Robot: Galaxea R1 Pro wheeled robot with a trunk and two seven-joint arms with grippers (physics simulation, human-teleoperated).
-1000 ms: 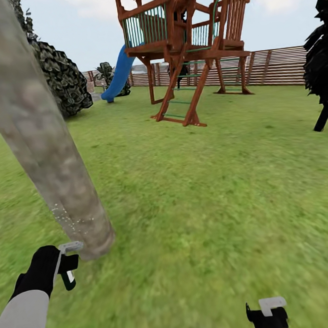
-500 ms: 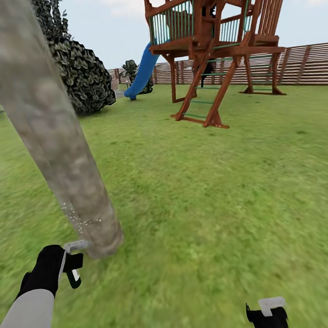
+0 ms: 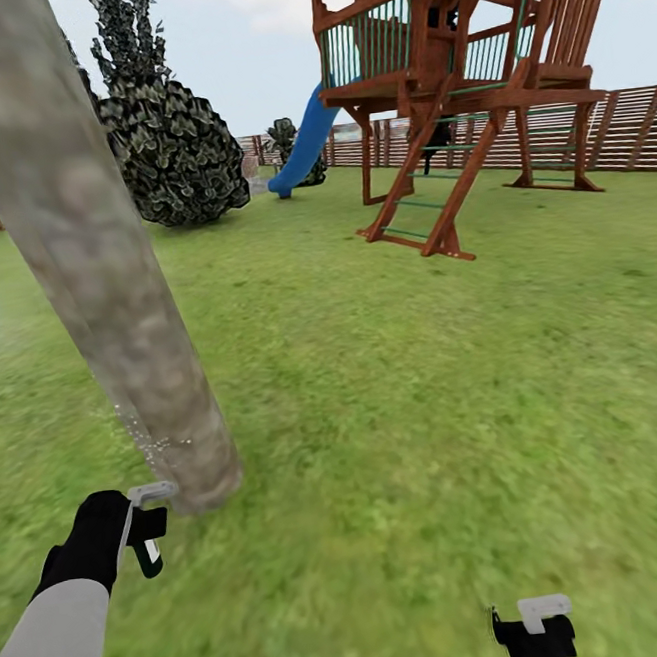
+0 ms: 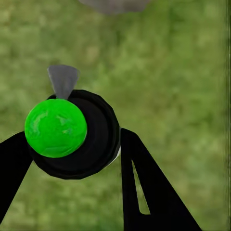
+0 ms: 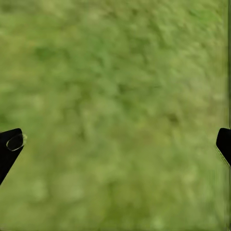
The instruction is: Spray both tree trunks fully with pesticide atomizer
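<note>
A thick mottled grey-tan tree trunk [image 3: 92, 271] leans across the left of the head view, its base in the grass just ahead of my left gripper [image 3: 137, 533]. That gripper is shut on the pesticide atomizer [image 3: 147, 527], a small black bottle. In the left wrist view the atomizer [image 4: 72, 134] shows a bright green top and a grey nozzle, clamped between my black fingers [image 4: 142, 187]. A faint cloud of white pesticide specks [image 3: 151, 441] hangs against the trunk's lower left side. My right gripper [image 3: 533, 630] hovers low over the lawn, and in the right wrist view it [image 5: 115, 144] is open and holds nothing.
A wooden playset [image 3: 465, 74] with a blue slide [image 3: 301, 150] stands on the lawn ahead to the right. A dark round bush [image 3: 176, 152] is behind the trunk. The brown slat fence [image 3: 631, 129] closes the far side. Open grass [image 3: 427, 409] lies ahead.
The whole view has swung left, so the playset and bush sit further right in the picture. Both arms keep their places, and the specks still show on the trunk.
</note>
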